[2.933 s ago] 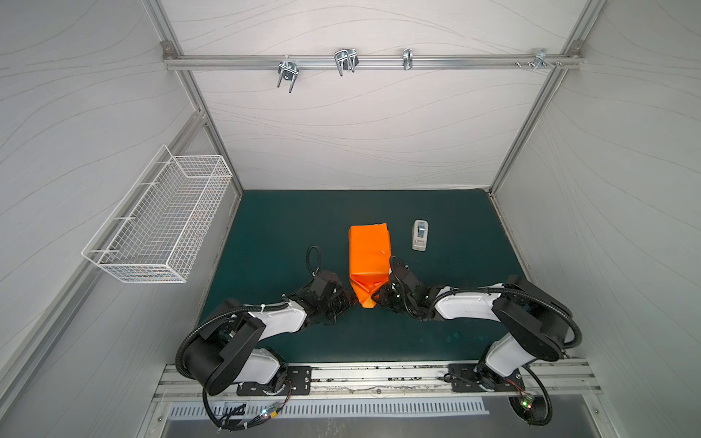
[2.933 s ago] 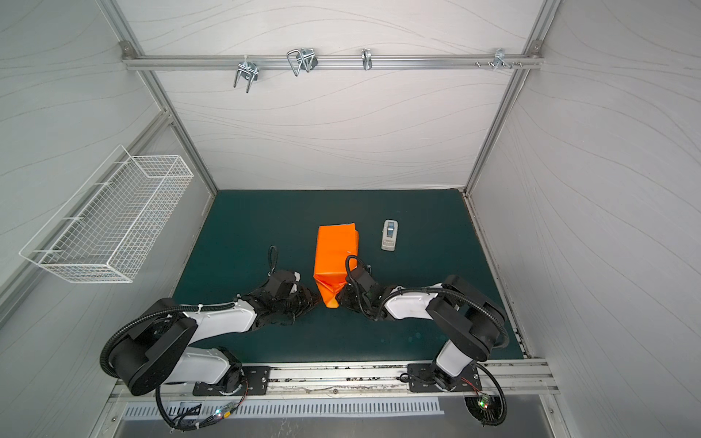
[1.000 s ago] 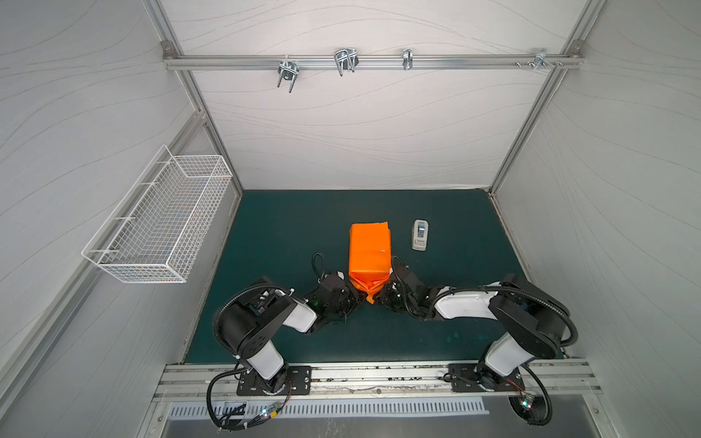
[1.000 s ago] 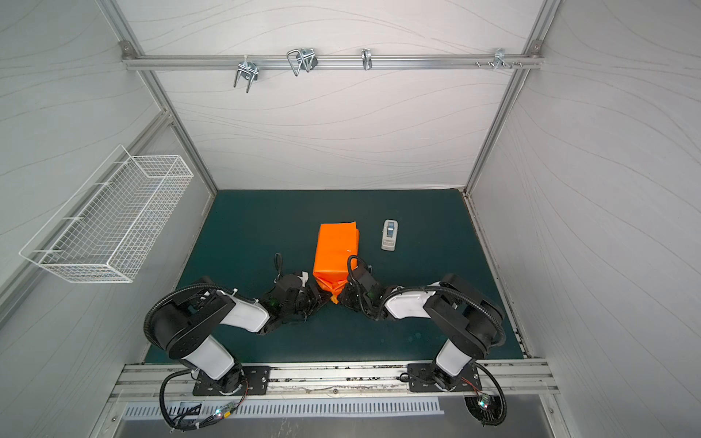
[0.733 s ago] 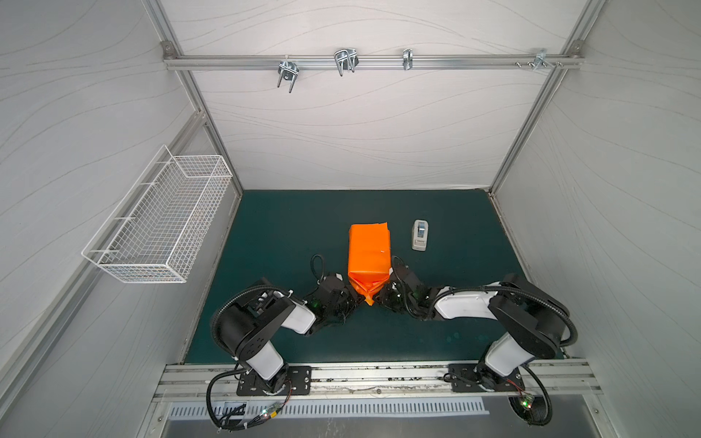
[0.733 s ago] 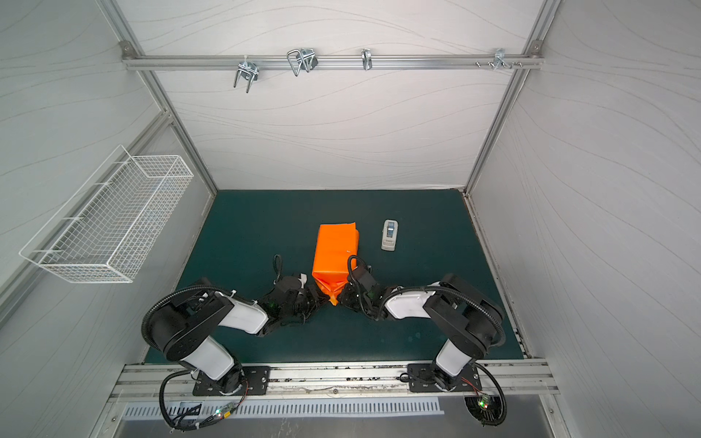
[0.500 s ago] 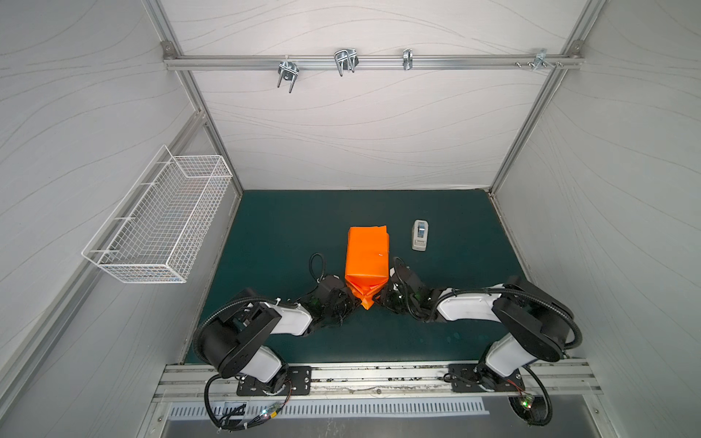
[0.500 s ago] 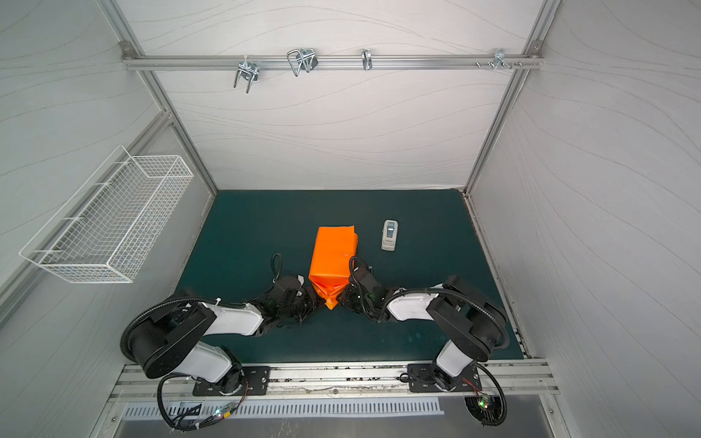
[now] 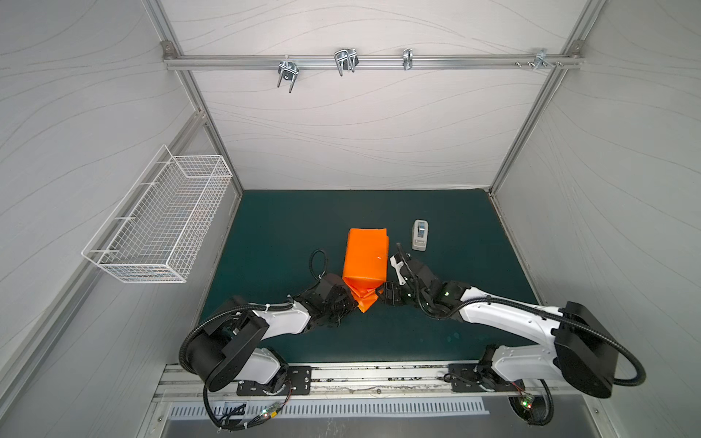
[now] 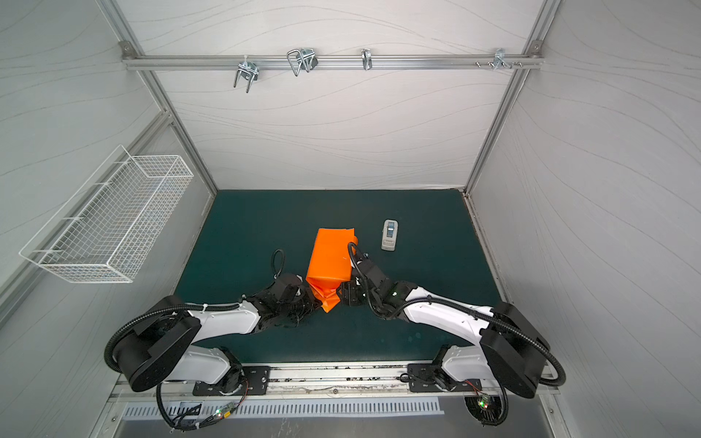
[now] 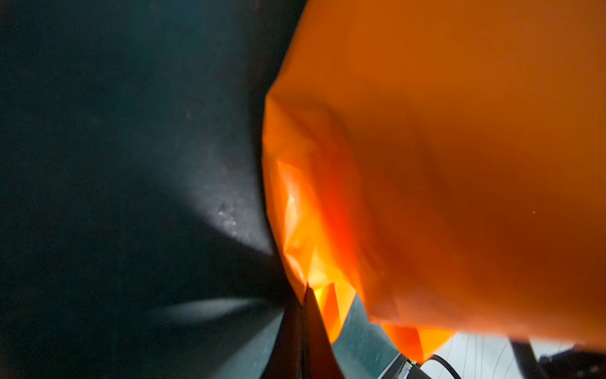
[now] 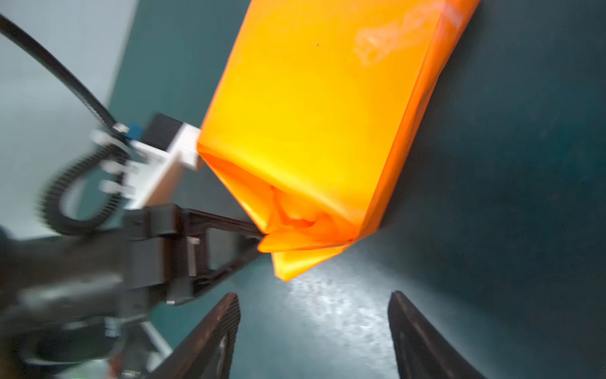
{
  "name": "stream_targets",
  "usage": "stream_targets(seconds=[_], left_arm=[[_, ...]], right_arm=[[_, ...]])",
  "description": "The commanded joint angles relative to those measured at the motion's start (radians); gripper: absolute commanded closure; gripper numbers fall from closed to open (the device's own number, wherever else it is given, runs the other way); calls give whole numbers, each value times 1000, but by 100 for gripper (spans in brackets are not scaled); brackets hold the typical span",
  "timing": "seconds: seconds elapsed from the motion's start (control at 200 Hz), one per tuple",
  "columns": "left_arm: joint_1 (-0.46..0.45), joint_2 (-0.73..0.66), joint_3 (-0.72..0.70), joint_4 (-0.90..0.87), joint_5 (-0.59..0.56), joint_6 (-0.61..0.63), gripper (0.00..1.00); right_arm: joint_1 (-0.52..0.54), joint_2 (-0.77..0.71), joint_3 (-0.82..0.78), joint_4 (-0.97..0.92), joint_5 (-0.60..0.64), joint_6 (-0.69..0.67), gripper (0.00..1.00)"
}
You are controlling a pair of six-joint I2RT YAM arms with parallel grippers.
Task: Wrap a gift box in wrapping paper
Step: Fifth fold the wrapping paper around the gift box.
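White arms (image 9: 504,314), black joints (image 9: 584,352), black right gripper (image 12: 314,293)

Likely lab: panelled enclosure (image 9: 360,132), aluminium rail (image 9: 360,62)

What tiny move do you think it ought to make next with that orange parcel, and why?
Probably send the right gripper over to the tape dispenser. Its jaws stand open and empty, while the left gripper is shut on the pointed end flap of the wrapping paper, which sticks out loose.
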Motion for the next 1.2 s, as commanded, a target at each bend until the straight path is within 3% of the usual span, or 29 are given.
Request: stream_targets(seconds=[0.0, 0.235, 0.52, 0.68, 1.19], left_arm=[[7, -64, 35, -76, -34, 40, 100], [83, -192, 18, -195, -20, 101, 100], [141, -161, 10, -178, 41, 138, 100], [151, -177, -20, -164, 41, 132, 100], [155, -193, -46, -147, 58, 126, 100]], right_arm=[[46, 74, 32, -185, 101, -253, 25], [156, 54, 0, -90, 296, -365, 25], [162, -1, -4, 50, 238, -629, 20], [160, 42, 5, 123, 219, -815, 17], [157, 242, 171, 128, 186, -1051, 15]])
